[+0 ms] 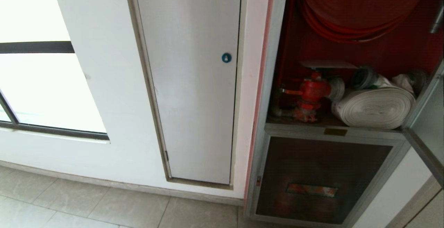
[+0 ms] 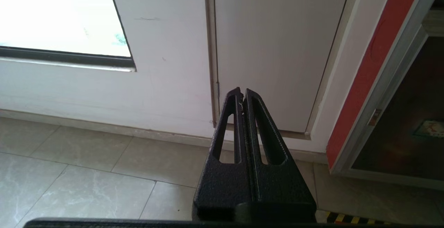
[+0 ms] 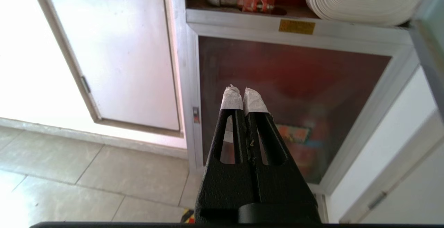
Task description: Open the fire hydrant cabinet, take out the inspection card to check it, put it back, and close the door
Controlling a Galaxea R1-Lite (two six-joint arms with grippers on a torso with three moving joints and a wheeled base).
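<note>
head view: fire hydrant cabinet [image 1: 274, 82] open, door [image 1: 425, 124] swung right

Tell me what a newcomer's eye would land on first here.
The fire hydrant cabinet stands open at the right, its red hose coil hanging above a red valve and a white rolled hose. To its left sits a plain white panel with a round blue lock.

Red hose coil [image 1: 350, 9] and open door [image 1: 428, 124] cut off by frame edges.

Cabinet shelf [image 1: 298, 126]: valve [image 1: 310, 94], rolled hose [image 1: 374, 108].
</note>
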